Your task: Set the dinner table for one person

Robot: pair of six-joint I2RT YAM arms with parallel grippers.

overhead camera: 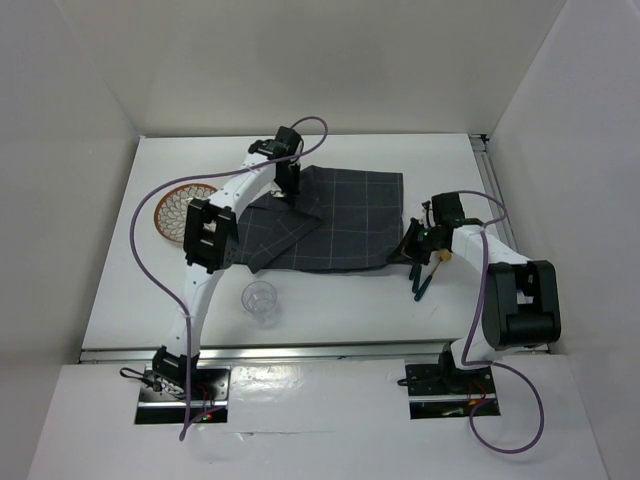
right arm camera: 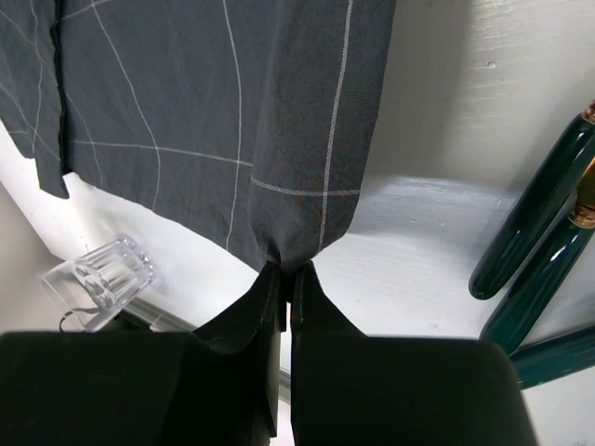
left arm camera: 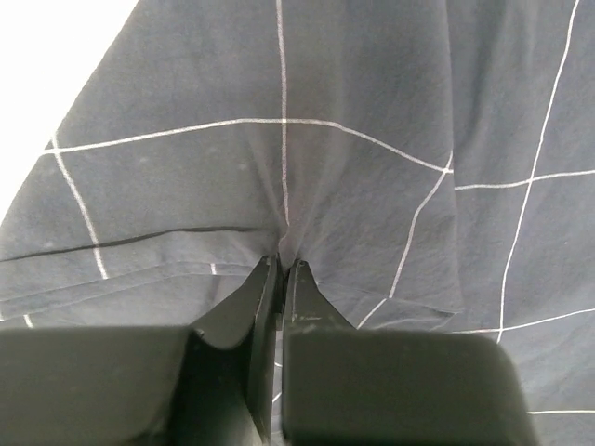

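top external is showing the cloth [overhead camera: 350, 220] spanning from left gripper [overhead camera: 292, 190] across to right gripper [overhead camera: 410, 246], both seemingly clamping it.

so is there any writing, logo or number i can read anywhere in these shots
None can be read in any view.
checked cloth: only pale grid lines, no print.
glass: clear, no mark.
plate: a lattice pattern, no text.
green handles: plain, with a gold band, no brand showing.
arm base plates: any marking there is too small to read.
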